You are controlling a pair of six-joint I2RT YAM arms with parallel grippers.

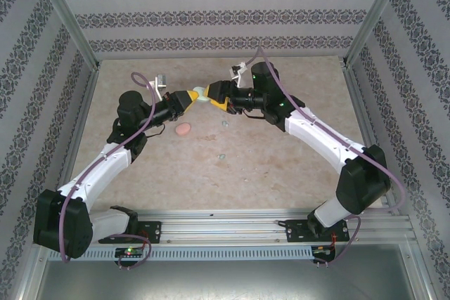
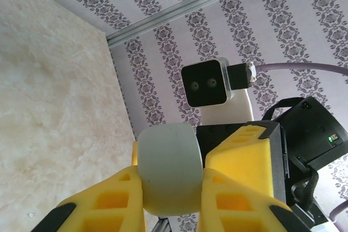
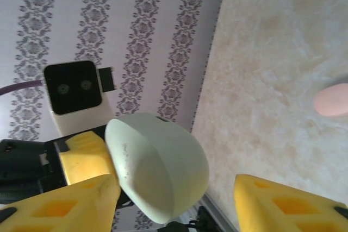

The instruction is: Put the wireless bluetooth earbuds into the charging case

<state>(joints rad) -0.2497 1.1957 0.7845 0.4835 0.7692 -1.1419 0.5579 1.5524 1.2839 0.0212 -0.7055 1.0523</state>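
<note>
A pale green charging case [image 1: 200, 94] is held above the table, and my left gripper [image 1: 188, 98] is shut on it. In the left wrist view the case [image 2: 166, 167] sits clamped between the yellow fingers [image 2: 109, 205]. My right gripper [image 1: 216, 98] faces it from the right, open. Its jaws straddle the case [image 3: 157, 164]: one finger [image 3: 65, 202] is against it, and the other finger [image 3: 288, 205] stands well apart. Two tiny pale green earbuds lie on the table, one [image 1: 225, 123] below the grippers and one [image 1: 221, 155] nearer the front.
A pink oval case [image 1: 183, 129] lies on the table below the left gripper, also in the right wrist view [image 3: 331, 99]. Patterned walls and aluminium posts [image 1: 67, 15] enclose the table. The rail [image 1: 232, 226] with both arm bases runs along the near edge.
</note>
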